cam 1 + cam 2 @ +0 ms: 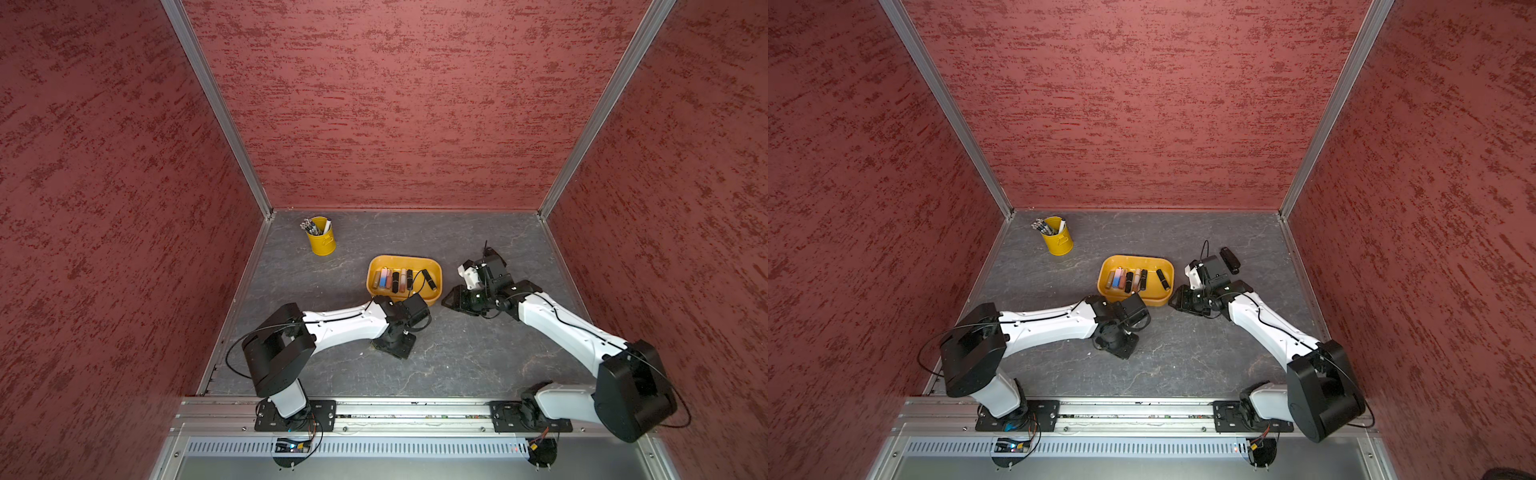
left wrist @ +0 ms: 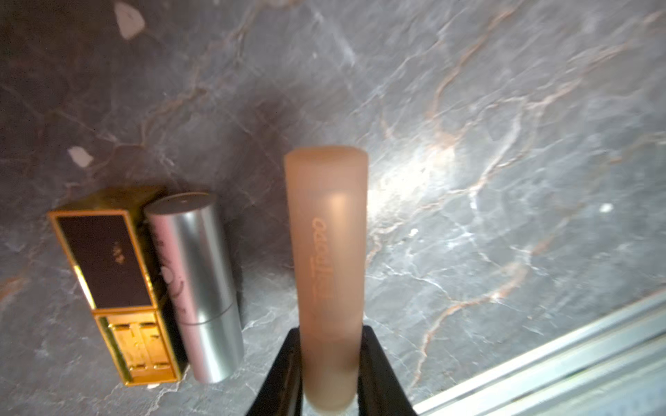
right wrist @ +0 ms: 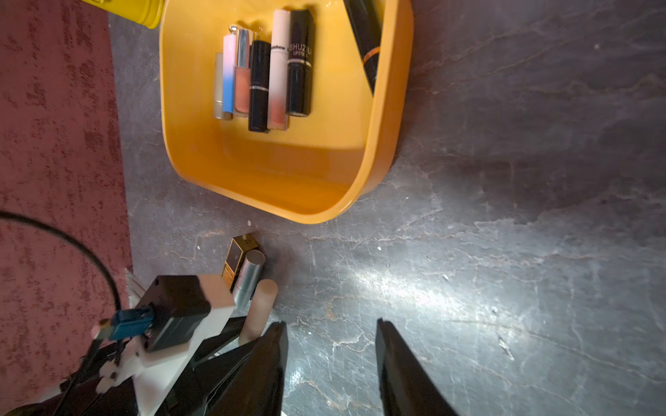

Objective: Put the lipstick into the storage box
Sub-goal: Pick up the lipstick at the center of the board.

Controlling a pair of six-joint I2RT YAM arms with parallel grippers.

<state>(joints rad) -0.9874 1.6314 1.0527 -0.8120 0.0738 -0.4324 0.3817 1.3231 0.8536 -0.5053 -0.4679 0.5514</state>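
peach lipstick point(image 2: 326, 252) pinched by one end in the left gripper point(image 2: 329, 331), beside a gold case point(image 2: 108, 284) and silver tube point(image 2: 201, 288), outside the orange box point(image 3: 288, 180), likely for lifting across; right gripper point(image 3: 329, 324) spread, empty, held clear.

Glossy, smooth yellow-orange plastic on the storage box point(image 3: 274, 180). Frosted matt finish on the peach lipstick point(image 2: 326, 252), looks plasticky. Satiny brushed-metal look on the silver tube point(image 2: 201, 281), mirror-shiny gold plus dull black on the square case point(image 2: 119, 288). Marble-look tabletop point(image 2: 504, 144) with slight sheen. Rough, grainy red walls point(image 1: 395, 104).
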